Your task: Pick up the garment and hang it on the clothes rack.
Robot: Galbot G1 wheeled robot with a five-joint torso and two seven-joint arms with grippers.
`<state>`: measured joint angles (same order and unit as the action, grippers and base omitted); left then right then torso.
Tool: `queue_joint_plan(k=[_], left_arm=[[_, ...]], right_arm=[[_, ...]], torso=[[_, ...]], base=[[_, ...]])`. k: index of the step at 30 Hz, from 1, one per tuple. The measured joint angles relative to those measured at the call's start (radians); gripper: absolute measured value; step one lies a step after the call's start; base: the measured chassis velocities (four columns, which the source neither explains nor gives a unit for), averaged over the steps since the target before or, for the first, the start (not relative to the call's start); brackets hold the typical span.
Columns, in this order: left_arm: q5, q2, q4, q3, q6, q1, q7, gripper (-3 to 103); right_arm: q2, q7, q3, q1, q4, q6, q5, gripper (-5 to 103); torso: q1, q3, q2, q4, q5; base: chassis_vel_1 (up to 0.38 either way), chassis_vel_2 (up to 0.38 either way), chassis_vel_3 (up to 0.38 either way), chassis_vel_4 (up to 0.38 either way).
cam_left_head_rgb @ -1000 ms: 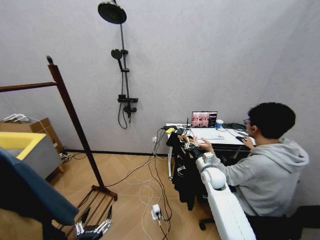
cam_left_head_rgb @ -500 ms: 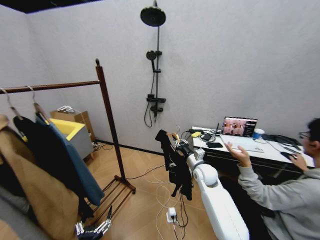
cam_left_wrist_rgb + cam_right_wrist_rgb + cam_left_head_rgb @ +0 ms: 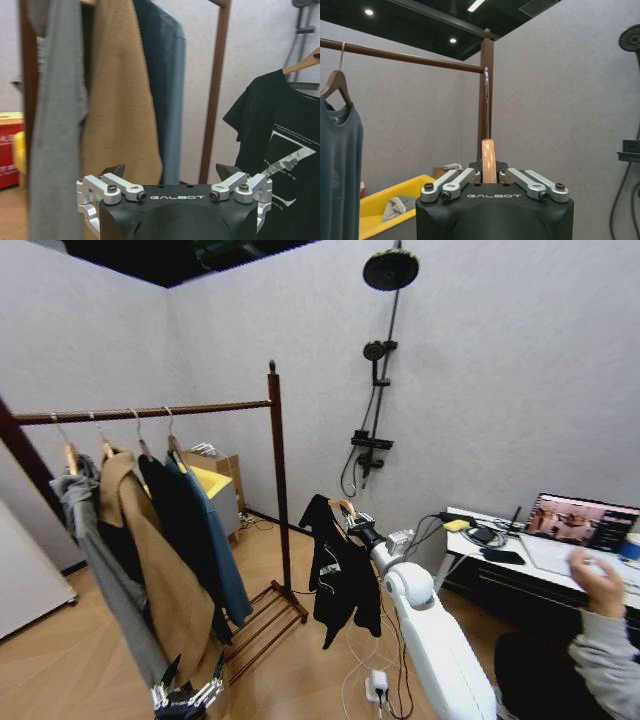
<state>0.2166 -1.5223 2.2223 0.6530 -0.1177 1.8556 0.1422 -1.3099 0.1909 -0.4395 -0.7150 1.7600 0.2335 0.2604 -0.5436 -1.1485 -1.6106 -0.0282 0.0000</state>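
Garment in hand, clear of the rack: risks before the hang.

Your right gripper (image 3: pixel 489 176) is clamped on the light wooden hanger (image 3: pixel 488 160); its wire hook (image 3: pixel 486 102) stands straight up from the jaws, so the garment (image 3: pixel 338 575) hangs directly beneath the gripper, apart from the clothes rack (image 3: pixel 278 490) and level with its end post. Your left gripper (image 3: pixel 177 181) sits low with its fingers apart, holding nothing, coats just beyond it. 3 risks, as I judge them: the narrow grip could let the hanger twist, turning the hook off line with the bar; the hook could strike the post's ball top rather than clear the bar; the garment could snag the blue coat (image 3: pixel 217 540), nearest it on the bar.
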Motion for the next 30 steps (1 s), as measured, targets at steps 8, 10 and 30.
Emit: queue_joint_plan(k=[8, 10, 30], left_arm=[[0.0, 0.0, 0.0, 0.0, 0.0, 0.0, 0.0, 100], [0.0, 0.0, 0.0, 0.0, 0.0, 0.0, 0.0, 100], [0.0, 0.0, 0.0, 0.0, 0.0, 0.0, 0.0, 100]], right_arm=[[-0.001, -0.004, -0.015, -0.019, 0.024, 0.003, -0.019, 10], [0.001, -0.005, -0.02, -0.024, 0.031, 0.003, -0.019, 10], [0.009, -0.026, -0.029, -0.009, 0.024, 0.008, -0.011, 10]], torso=[[0.0, 0.0, 0.0, 0.0, 0.0], [0.0, 0.0, 0.0, 0.0, 0.0001], [-0.001, 0.0, 0.001, 0.0006, 0.0002]], base=[[0.106, 0.126, 0.125, 0.114], [0.103, 0.166, 0.145, 0.106], [0.024, 0.214, 0.218, 0.033]])
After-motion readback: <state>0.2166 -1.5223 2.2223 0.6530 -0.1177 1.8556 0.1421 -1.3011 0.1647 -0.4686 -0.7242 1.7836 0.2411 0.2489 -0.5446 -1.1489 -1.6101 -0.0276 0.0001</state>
